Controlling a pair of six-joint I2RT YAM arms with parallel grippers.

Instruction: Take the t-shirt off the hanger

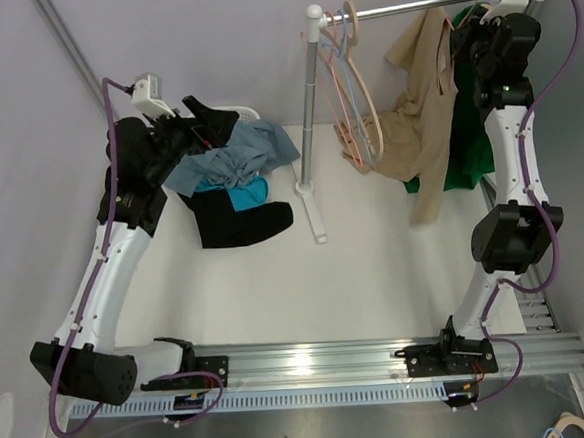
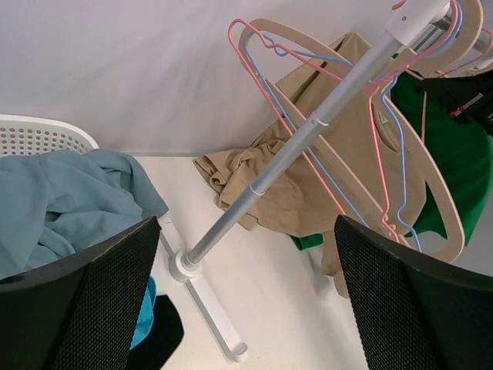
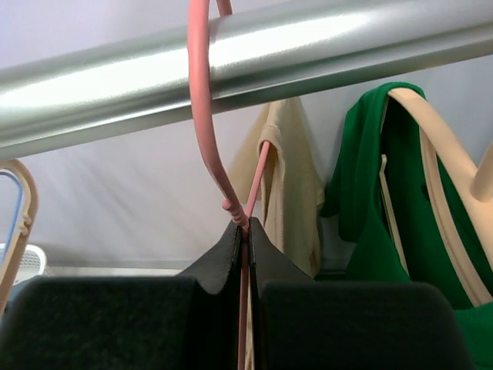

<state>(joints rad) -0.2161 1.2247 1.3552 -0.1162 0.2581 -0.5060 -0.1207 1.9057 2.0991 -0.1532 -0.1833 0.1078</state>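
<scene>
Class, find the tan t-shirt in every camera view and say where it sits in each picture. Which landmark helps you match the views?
Top external: tan t-shirt at upper right, hanging under the rail.
Left wrist: tan t-shirt in the centre, behind the rack's slanting pole.
Right wrist: tan t-shirt in the centre, below the rail.
Shared landmark: the green shirt, just right of it in every view.

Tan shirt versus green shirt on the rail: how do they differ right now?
Colour: the tan shirt is beige, the green shirt bright green. Hanger: the green shirt sits on a wide beige hanger; the tan shirt hangs on the thin pink hanger that the right gripper pinches with shut fingers. Pose: the tan shirt droops skewed and bunched; the green shirt hangs straighter. Both hang from the rail.
</scene>
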